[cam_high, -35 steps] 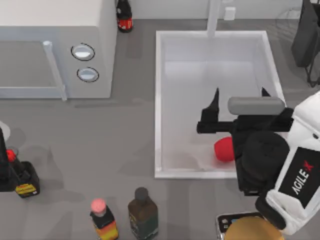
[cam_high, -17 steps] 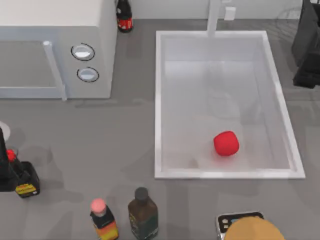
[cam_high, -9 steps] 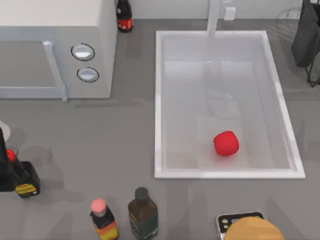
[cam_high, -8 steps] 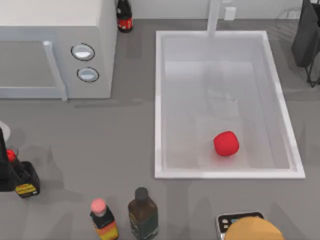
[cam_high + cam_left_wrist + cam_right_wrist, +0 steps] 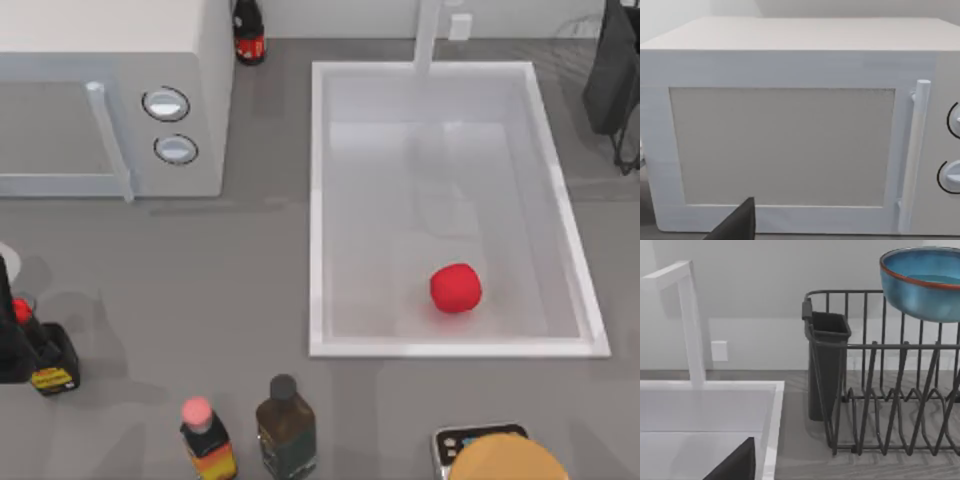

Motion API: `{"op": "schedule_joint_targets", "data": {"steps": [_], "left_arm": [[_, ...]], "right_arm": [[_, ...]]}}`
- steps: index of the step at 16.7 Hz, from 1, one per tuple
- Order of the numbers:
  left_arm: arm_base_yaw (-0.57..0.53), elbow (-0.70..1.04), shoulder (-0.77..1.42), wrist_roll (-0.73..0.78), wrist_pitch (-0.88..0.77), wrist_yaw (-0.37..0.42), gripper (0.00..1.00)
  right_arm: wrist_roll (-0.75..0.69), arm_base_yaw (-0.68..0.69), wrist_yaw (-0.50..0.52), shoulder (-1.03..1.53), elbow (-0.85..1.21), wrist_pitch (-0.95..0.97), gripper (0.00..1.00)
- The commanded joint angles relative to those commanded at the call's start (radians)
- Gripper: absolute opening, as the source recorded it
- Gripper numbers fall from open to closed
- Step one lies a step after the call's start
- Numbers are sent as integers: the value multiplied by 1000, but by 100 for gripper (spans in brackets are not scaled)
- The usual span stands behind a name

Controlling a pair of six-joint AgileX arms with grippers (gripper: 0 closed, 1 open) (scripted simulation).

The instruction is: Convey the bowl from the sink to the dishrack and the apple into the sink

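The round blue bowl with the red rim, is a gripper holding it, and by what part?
No gripper touches the round blue bowl; it sits on the black wire dishrack.

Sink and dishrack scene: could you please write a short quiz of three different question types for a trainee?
1. True or false: the apple lies inside the sink.
2. Where is the bowl? A) in the sink B) on top of the dishrack C) on the microwave
3. Fill in: the white tap stands at the sink's ____ edge in the top view.

Key: 1 true; 2 B; 3 far (upper).
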Motion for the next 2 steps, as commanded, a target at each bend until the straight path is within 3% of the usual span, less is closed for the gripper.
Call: {"op": "schedule_joint_targets", "data": {"steps": [2], "left_arm": [[0,0,0,0,0,0,100]], "right_arm": [[0,0,0,0,0,0,100]]}}
